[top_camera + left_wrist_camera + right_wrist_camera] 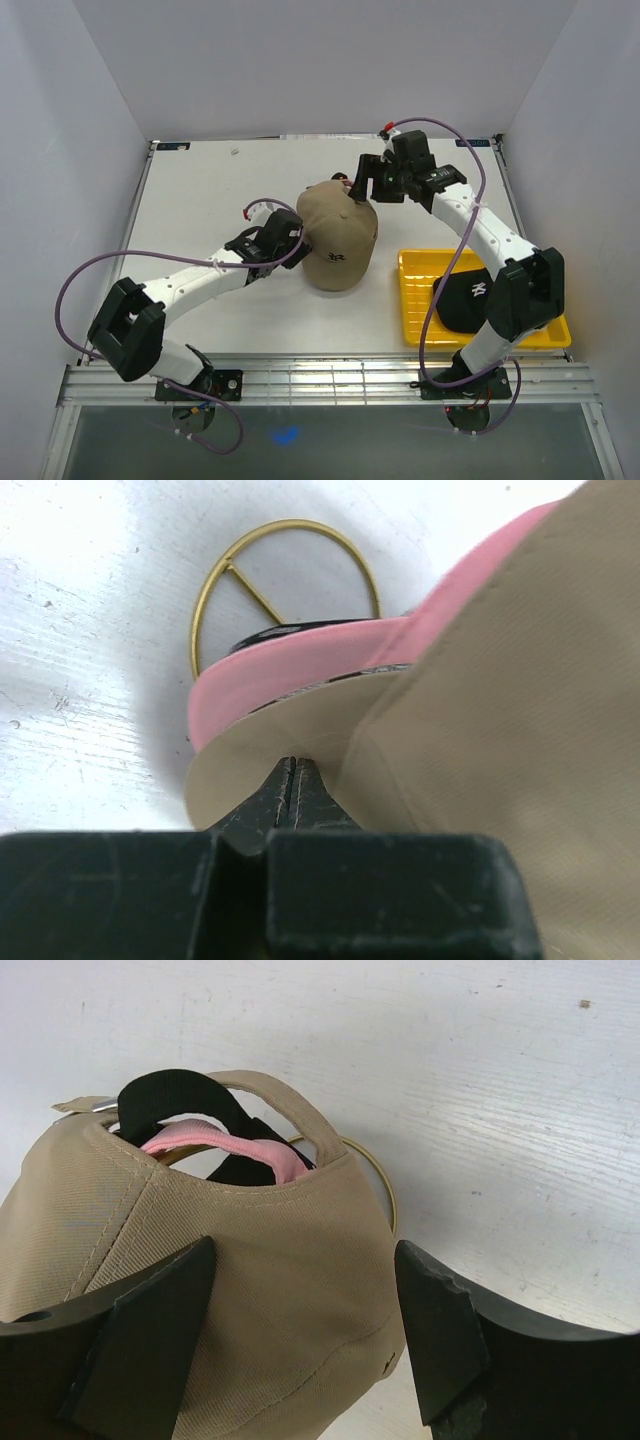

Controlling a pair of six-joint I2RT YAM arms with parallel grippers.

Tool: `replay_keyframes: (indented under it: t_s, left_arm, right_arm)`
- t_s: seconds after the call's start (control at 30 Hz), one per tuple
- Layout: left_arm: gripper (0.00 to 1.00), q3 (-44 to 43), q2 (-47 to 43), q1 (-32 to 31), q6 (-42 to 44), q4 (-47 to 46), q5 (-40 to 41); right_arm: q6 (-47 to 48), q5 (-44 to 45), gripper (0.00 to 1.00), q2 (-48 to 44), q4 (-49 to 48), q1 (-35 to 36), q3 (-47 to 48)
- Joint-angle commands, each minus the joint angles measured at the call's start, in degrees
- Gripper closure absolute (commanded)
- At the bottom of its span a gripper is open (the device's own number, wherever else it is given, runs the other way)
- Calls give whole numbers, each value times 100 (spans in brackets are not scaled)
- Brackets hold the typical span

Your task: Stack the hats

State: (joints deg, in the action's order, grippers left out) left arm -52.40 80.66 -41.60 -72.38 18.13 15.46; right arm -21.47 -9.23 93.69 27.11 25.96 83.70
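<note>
A tan cap (338,235) sits on top of a pink cap (300,665) on a gold wire stand (290,523) at the table's middle. My left gripper (296,250) is shut, and its tips (293,765) touch the outer side of the tan cap at its left. My right gripper (360,186) is open at the back of the tan cap (230,1260), with its jaws (305,1248) spread either side of the rear crown and nothing held. A pink strap (240,1146) and a black strap (175,1090) show through the rear opening. A black cap (470,295) lies at the right. The white cap is out of view.
The black cap lies in a yellow tray (415,295) at the front right, beside the right arm's base. White walls close in the table at left, right and back. The gold ring (386,1185) shows on the table behind the tan cap.
</note>
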Motion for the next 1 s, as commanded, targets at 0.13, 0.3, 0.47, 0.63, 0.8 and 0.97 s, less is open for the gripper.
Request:
replay_keyframes:
  t_s: [0.13,0.3,0.47,0.63,0.8,0.97]
  left_arm:
    - [100,-112,433,91,48,59,-184]
    - [100,-104,468,144,83,68,-228]
    - [100,-182,231,196,224,287,-219]
    - [94,-498,-85,293,558,665,-219]
    - [80,-675,-410,355,874,929,-237]
    - [65,-841,-753,364,1068,1157,-211]
  right_arm:
    - [161,-114,23,-123,356,155,-372]
    - [152,-26,23,-193,303,155,-487]
    - [100,158,22,-176,557,156,-100]
    - [-23,440,21,-255,891,155,243]
    - [-94,563,20,-395,1006,129,463]
    - [-103,598,19,-387,1182,68,691]
